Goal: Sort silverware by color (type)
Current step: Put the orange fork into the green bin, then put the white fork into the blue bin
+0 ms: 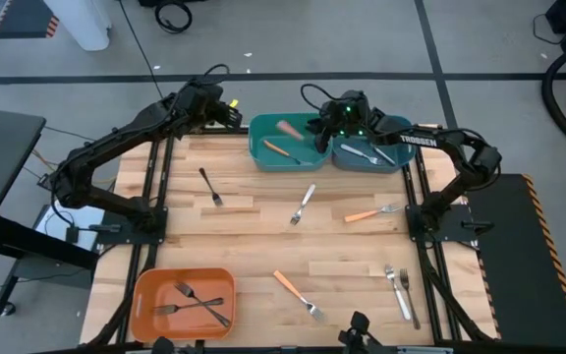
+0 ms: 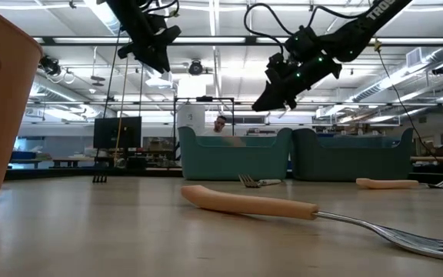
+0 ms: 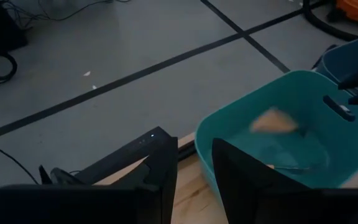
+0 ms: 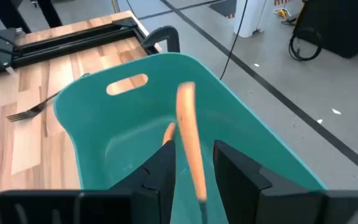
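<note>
My right gripper hangs open over the teal bin, near its edge with the blue bin. In the right wrist view a blurred orange-handled fork shows in the gap between the open fingers, over the bin's inside. The high view shows it inside the bin beside another orange-handled fork. My left gripper is open and empty at the bin's far left corner. On the table lie a dark fork, a silver fork and two orange-handled forks.
The blue bin holds silver forks. An orange bin at the near left corner holds two dark forks. A silver fork and a dark fork lie near the table's right near edge. The arms' bases stand at the table's left and right sides.
</note>
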Controlling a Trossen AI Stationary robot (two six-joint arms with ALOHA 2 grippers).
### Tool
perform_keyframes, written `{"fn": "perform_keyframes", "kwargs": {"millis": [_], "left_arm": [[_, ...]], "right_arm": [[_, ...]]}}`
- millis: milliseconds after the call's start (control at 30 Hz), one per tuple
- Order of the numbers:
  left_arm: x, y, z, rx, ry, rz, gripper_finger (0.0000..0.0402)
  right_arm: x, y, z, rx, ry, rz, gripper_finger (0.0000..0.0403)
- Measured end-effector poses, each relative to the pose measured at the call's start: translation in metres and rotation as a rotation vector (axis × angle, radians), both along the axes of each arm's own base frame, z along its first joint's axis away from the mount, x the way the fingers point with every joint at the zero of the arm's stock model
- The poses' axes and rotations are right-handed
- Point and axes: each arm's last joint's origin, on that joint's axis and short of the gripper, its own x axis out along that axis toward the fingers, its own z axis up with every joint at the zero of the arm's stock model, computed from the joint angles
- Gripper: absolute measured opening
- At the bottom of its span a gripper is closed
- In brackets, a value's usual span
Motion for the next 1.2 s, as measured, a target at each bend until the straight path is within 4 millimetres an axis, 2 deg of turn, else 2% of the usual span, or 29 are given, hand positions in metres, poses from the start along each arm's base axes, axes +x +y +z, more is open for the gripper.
{"fn": "perform_keyframes", "kwargs": {"millis": [167,300,467,567,700,900,1067,1200], "left_arm": [[0.000,0.000,0.000,0.003,0.006,-0.006,0.0110],[0.001,-0.001,0.000,-0.005,0.006,-0.035,0.0110],[0.005,-0.005,-0.001,-0.034,0.001,-0.156,0.0110],[0.008,-0.010,-0.001,-0.040,0.006,-0.200,0.0110],[0.015,-0.019,-0.001,-0.017,0.050,-0.344,0.0110],[0.027,-0.041,-0.002,-0.004,0.068,-0.539,0.0110],[0.035,-0.056,-0.001,0.004,0.073,-0.607,0.0110],[0.040,-0.067,-0.001,0.005,0.073,-0.646,0.0110]], "right_arm": [[0.000,0.000,0.007,0.026,-0.031,-0.019,0.0125],[-0.005,0.006,0.035,0.037,-0.073,-0.026,0.0125],[-0.028,0.030,0.073,0.060,0.031,-0.006,0.0126],[-0.046,0.050,0.087,0.093,0.144,-0.011,0.0126],[-0.070,0.082,0.091,0.241,0.296,-0.039,0.0126],[-0.096,0.132,0.085,0.607,0.489,-0.157,0.0125],[-0.107,0.167,0.078,0.877,0.656,-0.381,0.0125],[-0.109,0.193,0.077,0.950,0.740,-0.473,0.0125]]}}
